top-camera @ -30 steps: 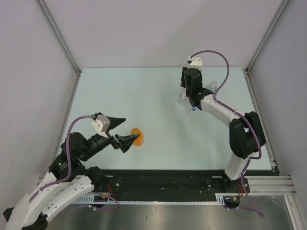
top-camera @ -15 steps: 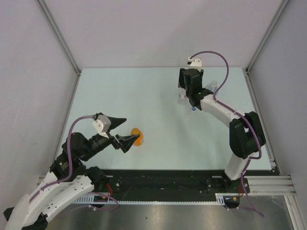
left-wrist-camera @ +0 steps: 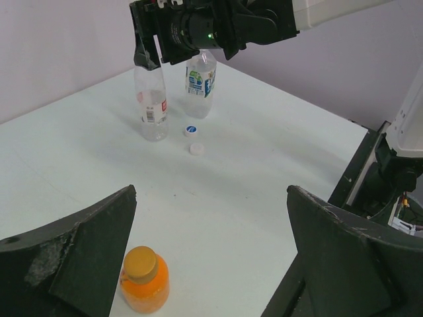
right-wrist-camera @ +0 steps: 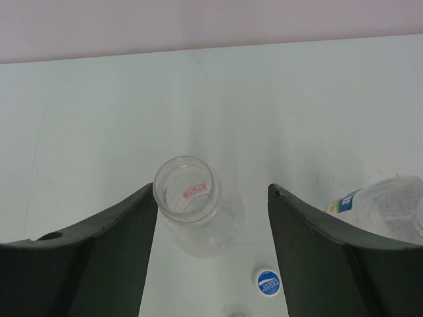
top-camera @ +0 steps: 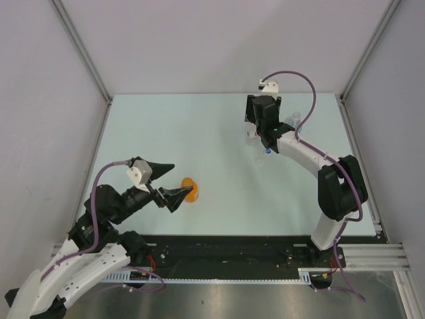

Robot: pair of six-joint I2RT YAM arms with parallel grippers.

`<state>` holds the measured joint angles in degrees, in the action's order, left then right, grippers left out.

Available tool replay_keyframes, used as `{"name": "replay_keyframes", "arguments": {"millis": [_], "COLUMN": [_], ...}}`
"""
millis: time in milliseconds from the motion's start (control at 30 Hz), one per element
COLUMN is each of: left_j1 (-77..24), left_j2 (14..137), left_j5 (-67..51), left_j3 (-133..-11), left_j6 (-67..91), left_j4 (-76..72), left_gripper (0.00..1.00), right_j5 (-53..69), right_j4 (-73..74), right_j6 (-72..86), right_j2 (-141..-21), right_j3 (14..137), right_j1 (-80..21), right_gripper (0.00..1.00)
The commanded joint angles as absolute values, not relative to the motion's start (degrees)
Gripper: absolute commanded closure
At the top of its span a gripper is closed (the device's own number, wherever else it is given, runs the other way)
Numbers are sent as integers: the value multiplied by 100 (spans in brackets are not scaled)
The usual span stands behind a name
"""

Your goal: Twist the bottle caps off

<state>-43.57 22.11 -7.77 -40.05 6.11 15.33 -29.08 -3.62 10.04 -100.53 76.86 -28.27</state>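
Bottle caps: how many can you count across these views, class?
3. The blue cap and the white cap lie loose on the table by the red-label bottle; the orange cap sits on the orange bottle. None seems hidden.

Pale mint table (top-camera: 199, 133), flat, matte. Plain lilac-grey walls: far (top-camera: 219, 46), left (top-camera: 40, 133), right (top-camera: 398, 133). Slanted metal posts at far-left (top-camera: 80, 50) and far-right (top-camera: 372, 46) corners. Black strip (top-camera: 232, 249) along near table edge. Slotted aluminium rail (top-camera: 372, 252) at near right. Grey metal plate (top-camera: 232, 299) nearest, below strip.
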Motion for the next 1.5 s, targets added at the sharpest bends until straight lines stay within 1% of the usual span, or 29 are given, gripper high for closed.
{"name": "replay_keyframes", "arguments": {"millis": [0,633,800,933,1033,1067,1100,1167,1200,1233,1267,1300,1333,1400,1467], "left_j1": [-4333,-4333,-4333,-4333,-4333,-4333,-4333,-4333,-4333,-4333,-4333,-4333,-4333,-4289,-4141], "left_j2": [2136,2100,2118,2127,2101,2092,2092,2118,2144,2205,2345,2460,2574,2942,3163], "left_j5": [-861,-905,-879,-870,-826,-783,-600,-213,-11,800,1200,1657,2322,2793,3040], "left_j3": [-3964,-3920,-3946,-3946,-3973,-3964,-3973,-4025,-4051,-4087,-4122,-4235,-4297,-4464,-4526], "left_j6": [729,765,712,712,703,703,729,843,887,957,1149,1238,1326,1615,1853], "left_j4": [1406,1362,1380,1397,1441,1476,1494,1642,1713,1801,2011,2134,2275,2627,2838], "left_gripper": [0,0,0,0,0,0,0,0,0,0,0,0,0,0,0], "right_j5": [-3006,-2997,-3119,-3295,-3576,-3682,-3944,-4034,-3799,-3553,-3238,-2504,-2192,-1559,-1215], "right_j4": [-369,-185,-18,465,895,992,1115,1134,1090,1064,1046,1028,994,714,345], "right_j6": [1063,1107,1160,1291,1414,1398,1345,1178,1126,1108,1168,1247,1379,1651,1749], "right_j2": [-9686,-9457,-9167,-8878,-8465,-8307,-8001,-7613,-7446,-7096,-6971,-6857,-6768,-6627,-6574], "right_j3": [7954,8016,8007,7998,7928,7893,7736,7472,7175,6980,6813,6672,6366,6049,5574], "right_j1": [-2891,-3102,-3339,-3524,-3770,-4023,-4173,-4524,-4822,-4973,-5070,-5254,-5352,-5615,-5984], "right_gripper": [29,28,28,28,28,29,29,29,29,29,29,30,30,31,32]}}
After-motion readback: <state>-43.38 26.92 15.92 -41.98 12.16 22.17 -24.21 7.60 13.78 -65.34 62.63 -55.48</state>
